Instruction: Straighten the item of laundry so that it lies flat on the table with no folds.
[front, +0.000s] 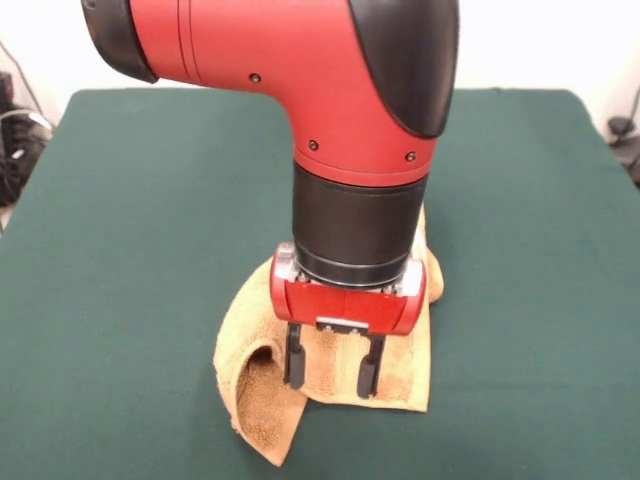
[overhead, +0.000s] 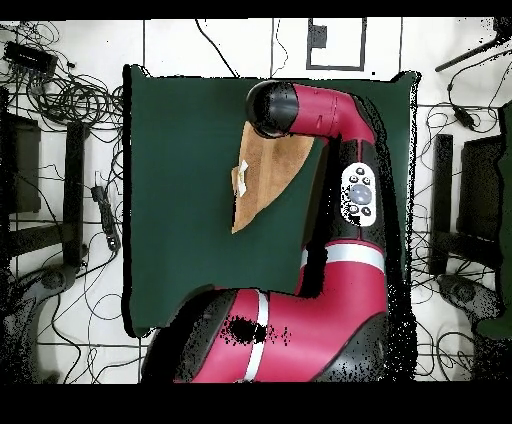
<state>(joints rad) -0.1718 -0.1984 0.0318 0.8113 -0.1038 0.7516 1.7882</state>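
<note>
One towel (front: 330, 380) lies crumpled on the green desk (front: 130, 250), close to the desk's near edge in the front view. The hand (front: 333, 366) hangs straight down over it, its two black fingers (front: 295, 360) standing apart with a gap between them, tips at or just above the cloth; nothing is gripped between them. The towel's left side in the front view curls up into a rolled fold (front: 250, 385), and one corner points toward the near edge. Behind the hand, more cloth runs back under the arm (front: 330, 80). From overhead the towel (overhead: 268, 175) shows as a tapering shape with a small white label (overhead: 241, 177) at its edge. Bare green cloth spreads wide on both sides.
</note>
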